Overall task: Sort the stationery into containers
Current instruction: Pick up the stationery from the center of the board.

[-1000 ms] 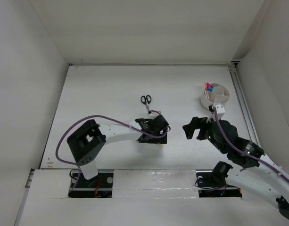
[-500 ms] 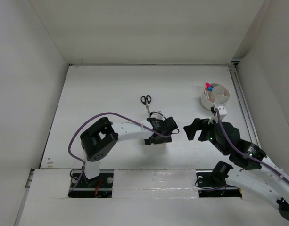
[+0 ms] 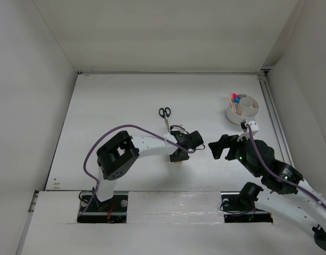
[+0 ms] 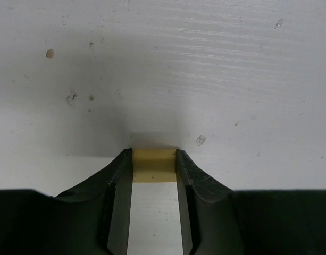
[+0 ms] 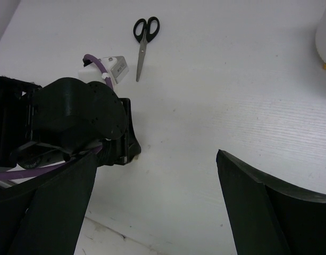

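**White table [image 3: 115,101]: tan eraser [image 4: 154,164] in grip**

The left fingers [image 4: 119,178] are pressing both sides of the tan eraser, low near the table's middle. The right fingers [image 5: 248,202] are standing wide apart, holding nothing. The scissors [image 3: 164,114] are lying just beyond. The white organizer [image 3: 238,119] is sitting far right.

There are two robot arms: the left arm [image 3: 147,144] and the right arm [image 3: 269,164]. Each arm has one hand, so that makes two: the left hand [image 3: 178,157] and the right hand [image 3: 214,148].

On the surface [image 3: 115,106] there is one pair of scissors [image 3: 164,113]. There is one tan eraser [image 4: 154,164] and one round white cup [image 3: 233,116]. In the cup, one pink tip [image 3: 234,95] and one blue tip [image 3: 237,99] show. The rest is too small to count.
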Motion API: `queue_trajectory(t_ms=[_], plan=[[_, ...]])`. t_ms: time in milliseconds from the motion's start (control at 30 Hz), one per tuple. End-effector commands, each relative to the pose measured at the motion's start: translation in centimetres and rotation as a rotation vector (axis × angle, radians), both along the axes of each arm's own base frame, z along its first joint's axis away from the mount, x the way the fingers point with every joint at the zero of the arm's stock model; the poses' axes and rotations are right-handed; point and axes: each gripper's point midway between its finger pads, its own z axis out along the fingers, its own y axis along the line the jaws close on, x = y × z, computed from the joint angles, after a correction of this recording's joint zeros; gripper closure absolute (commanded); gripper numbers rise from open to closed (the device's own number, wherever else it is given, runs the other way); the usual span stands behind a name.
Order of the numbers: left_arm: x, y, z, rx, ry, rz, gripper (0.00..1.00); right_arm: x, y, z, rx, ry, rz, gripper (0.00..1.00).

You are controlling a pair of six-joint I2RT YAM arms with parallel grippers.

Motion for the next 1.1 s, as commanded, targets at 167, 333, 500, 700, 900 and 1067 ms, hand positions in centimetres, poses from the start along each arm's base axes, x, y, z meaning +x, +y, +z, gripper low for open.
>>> queue_trajectory(t_ms=[167, 333, 500, 700, 900, 1067], plan=[[-0.8, -0.2, -1.0, -0.013, 0.047, 0.020, 1.00, 0.0, 0.8, 1.4, 0.033, -0.044, 0.035, 0.03], [1.6, -2.6, 5.4, -0.202, -0.084, 0.044, 1.00, -0.6, 2.3, 1.0, 0.129, -0.116, 0.122, 0.03], [4.6, -3.7, 15.6, -0.419, -0.272, 0.091, 1.00, -0.8, 4.6, 1.4, 0.304, -0.203, 0.197, 0.11], [6.1, -3.6, 22.4, -0.556, -0.364, 0.135, 1.00, -0.2, 5.4, 2.0, 0.480, -0.252, 0.180, 0.15], [6.3, -4.6, 25.8, -0.663, -0.381, 0.125, 1.00, 1.4, 6.8, 1.6, 0.571, -0.318, 0.164, 0.16], [6.1, -4.9, 25.9, -0.674, -0.372, 0.104, 1.00, 2.5, 8.0, 3.8, 0.622, -0.398, 0.172, 0.22]])
